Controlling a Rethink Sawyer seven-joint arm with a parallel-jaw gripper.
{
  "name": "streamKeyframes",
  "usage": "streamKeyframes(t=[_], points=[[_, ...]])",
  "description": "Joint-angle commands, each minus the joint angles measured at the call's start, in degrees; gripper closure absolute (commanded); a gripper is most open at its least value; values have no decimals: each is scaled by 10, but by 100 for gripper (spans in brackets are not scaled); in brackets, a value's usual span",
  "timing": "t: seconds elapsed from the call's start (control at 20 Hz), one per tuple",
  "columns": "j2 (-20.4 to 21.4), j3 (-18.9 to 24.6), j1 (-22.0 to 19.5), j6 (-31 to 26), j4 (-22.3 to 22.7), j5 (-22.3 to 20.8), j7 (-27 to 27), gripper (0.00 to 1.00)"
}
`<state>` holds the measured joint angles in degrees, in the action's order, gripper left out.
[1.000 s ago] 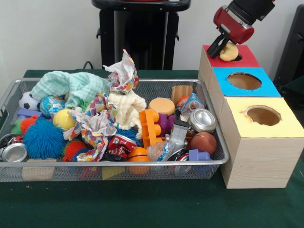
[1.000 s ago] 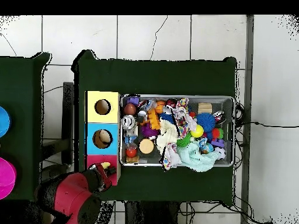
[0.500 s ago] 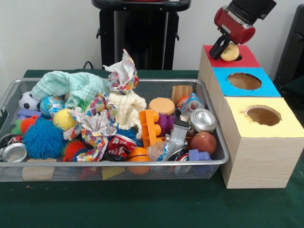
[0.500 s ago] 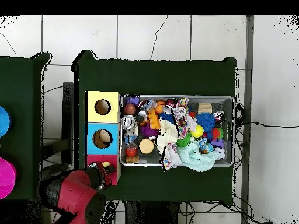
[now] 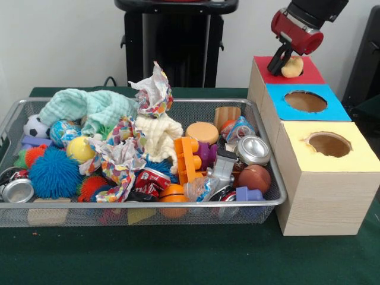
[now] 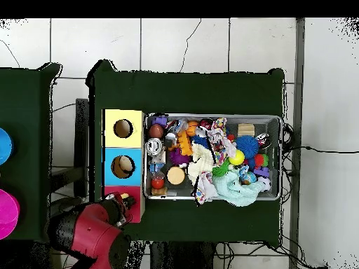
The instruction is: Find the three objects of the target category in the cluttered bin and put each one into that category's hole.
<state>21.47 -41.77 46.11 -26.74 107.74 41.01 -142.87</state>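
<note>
Closed and pushing against a small yellowish rounded object [image 5: 292, 67], the gripper [image 5: 286, 64] hangs over the red-topped box [image 5: 309, 72], at the far end of the row from the yellow-topped box [image 5: 356, 160], with the blue-topped box [image 5: 332, 110] between. This looks like the drop-off step: the piece sits at the rim of the red box's hole, plainly in view. Next calls for pushing it into the hole. The wire-mesh bin [image 5: 270, 205] stays cluttered.

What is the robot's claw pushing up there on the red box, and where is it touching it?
The gripper pushes a small yellowish lump on the red box, touching its side. What the lump is cannot be told.
</note>
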Motion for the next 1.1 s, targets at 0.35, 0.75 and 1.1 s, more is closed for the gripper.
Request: streamKeyframes(t=[0.35,0.75,1.1], points=[[59,120,-19,10,-6,-10,-73,100],[90,80,-21,-25,5,-56,-39,100],[137,44,-58,-59,2,-124,3,100]])
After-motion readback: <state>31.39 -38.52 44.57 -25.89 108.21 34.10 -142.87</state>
